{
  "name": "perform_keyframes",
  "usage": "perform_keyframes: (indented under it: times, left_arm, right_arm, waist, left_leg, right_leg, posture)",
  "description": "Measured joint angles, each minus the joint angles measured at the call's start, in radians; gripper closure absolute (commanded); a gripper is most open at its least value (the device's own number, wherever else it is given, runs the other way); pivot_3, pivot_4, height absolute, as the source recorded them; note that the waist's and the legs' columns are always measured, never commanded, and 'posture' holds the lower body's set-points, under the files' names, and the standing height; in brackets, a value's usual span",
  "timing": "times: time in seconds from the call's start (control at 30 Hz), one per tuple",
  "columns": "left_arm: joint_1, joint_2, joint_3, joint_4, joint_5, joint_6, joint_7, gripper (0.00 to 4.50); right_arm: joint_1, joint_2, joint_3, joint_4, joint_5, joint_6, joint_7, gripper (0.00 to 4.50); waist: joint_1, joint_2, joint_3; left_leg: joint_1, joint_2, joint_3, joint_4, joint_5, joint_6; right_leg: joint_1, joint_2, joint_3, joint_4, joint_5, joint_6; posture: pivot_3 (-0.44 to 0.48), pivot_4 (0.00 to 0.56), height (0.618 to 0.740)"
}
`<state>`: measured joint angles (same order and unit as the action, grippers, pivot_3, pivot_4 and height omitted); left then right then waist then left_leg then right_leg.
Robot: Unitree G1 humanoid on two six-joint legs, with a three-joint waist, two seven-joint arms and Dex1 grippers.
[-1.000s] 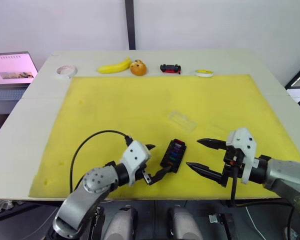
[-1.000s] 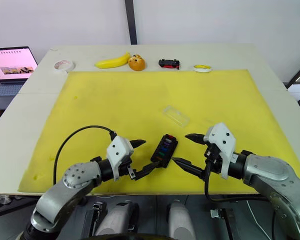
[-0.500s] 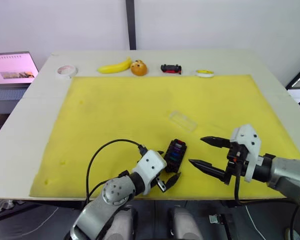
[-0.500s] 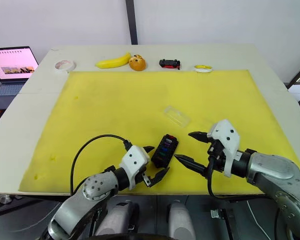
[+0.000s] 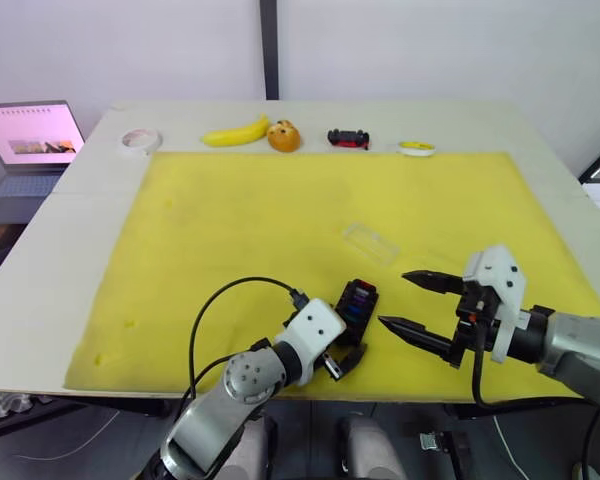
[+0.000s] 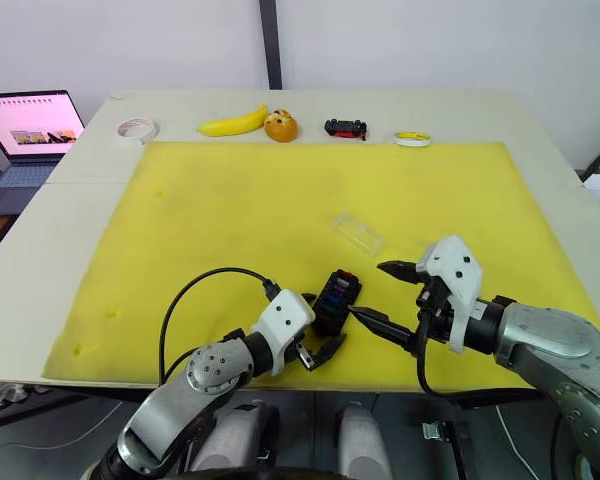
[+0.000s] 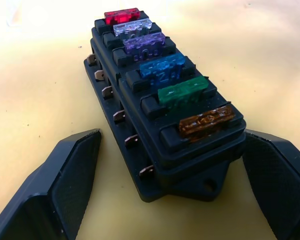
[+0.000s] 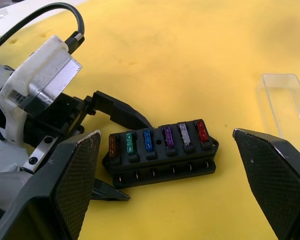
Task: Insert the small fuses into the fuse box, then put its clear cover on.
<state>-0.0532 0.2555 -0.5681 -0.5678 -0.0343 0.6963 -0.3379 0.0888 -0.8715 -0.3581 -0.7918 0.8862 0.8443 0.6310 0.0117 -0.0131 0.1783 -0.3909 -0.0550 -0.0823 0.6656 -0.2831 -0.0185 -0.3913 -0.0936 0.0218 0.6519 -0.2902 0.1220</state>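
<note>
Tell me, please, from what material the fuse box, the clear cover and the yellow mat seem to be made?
Fuse box: likely matte black moulded plastic, with small metal tabs along its side. Clear cover: transparent, glossy plastic, since the mat shows through it. Yellow mat: probably soft foam, with a dull, slightly dimpled surface and uneven edges; this is less certain.

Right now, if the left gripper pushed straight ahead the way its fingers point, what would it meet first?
Most likely the fuse box. The left gripper is open, a finger on either side of the box's near end, which holds the orange fuse. No contact is visible yet.
</note>
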Motion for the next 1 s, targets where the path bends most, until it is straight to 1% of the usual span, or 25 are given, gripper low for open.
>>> perform_keyframes:
  times: [0.1,0.13,0.27,0.7,0.77,0.8,0.93,1.0]
  left_arm:
    - [-0.008,0.021,0.015,0.008,-0.008,-0.021,-0.027,0.86]
    - [-0.012,0.026,0.03,0.016,-0.013,-0.029,-0.034,1.27]
    - [-0.026,0.049,0.05,0.036,-0.027,-0.059,-0.064,1.27]
    - [-0.094,0.045,0.077,0.128,-0.049,-0.115,-0.128,1.27]
    - [-0.103,0.046,0.086,0.137,-0.065,-0.111,-0.142,1.79]
    - [-0.107,0.047,0.091,0.139,-0.069,-0.107,-0.147,1.96]
    - [-0.124,0.055,0.12,0.148,-0.111,-0.083,-0.189,1.97]
    - [-0.144,0.079,0.133,0.148,-0.135,-0.063,-0.22,1.97]
  right_arm:
    - [0.001,0.002,0.002,0.0,0.0,-0.001,-0.009,0.0]
    - [0.003,0.003,0.004,0.0,-0.001,-0.003,-0.012,0.0]
    - [0.008,0.009,0.032,-0.001,-0.009,-0.013,-0.023,0.0]
    - [0.025,-0.005,0.048,-0.011,-0.056,-0.048,-0.013,0.0]
    - [0.034,-0.009,0.048,-0.011,-0.069,-0.055,-0.002,0.0]
    - [0.037,-0.009,0.048,-0.011,-0.076,-0.057,0.002,0.0]
    - [0.046,-0.009,0.048,-0.011,-0.088,-0.063,0.006,0.0]
    - [0.046,-0.008,0.048,-0.011,-0.091,-0.066,0.006,0.0]
  waist:
    - [-0.002,0.001,-0.001]
    - [-0.002,0.002,-0.001]
    - [-0.003,0.002,-0.001]
    - [0.001,0.002,-0.001]
    - [0.0,0.002,-0.001]
    - [0.0,0.002,-0.001]
    - [-0.001,0.002,-0.001]
    - [-0.003,0.002,-0.001]
  left_leg:
    - [0.0,0.001,0.0,0.0,0.0,0.0]
    - [0.0,0.001,0.0,0.0,0.0,0.0]
    - [0.0,0.001,0.0,0.0,0.0,0.0]
    - [0.0,0.0,0.0,0.0,0.0,0.0]
    - [0.0,0.0,0.0,0.0,0.0,0.0]
    - [0.0,0.0,0.0,0.0,0.0,0.0]
    - [0.0,0.0,0.0,0.0,0.0,0.0]
    - [0.0,0.001,0.0,0.0,0.0,0.0]
  right_leg:
    - [0.0,0.0,0.0,0.0,0.0,0.0]
    - [0.0,0.0,0.0,0.0,0.0,0.0]
    - [0.0,0.0,0.0,0.0,0.0,0.0]
    - [0.0,0.0,0.0,0.0,0.0,0.0]
    - [0.0,0.0,0.0,0.0,0.0,0.0]
    - [0.0,0.0,0.0,0.0,0.0,0.0]
    - [0.0,0.0,0.0,0.0,0.0,0.0]
    - [0.0,0.001,0.0,0.0,0.0,0.0]
  posture:
    - [0.0,0.15,0.74]
    - [0.0,0.15,0.74]
    - [0.0,0.15,0.74]
    - [0.0,0.15,0.74]
    - [0.0,0.15,0.74]
    - [0.0,0.15,0.74]
    - [0.0,0.15,0.74]
    - [0.0,0.15,0.74]
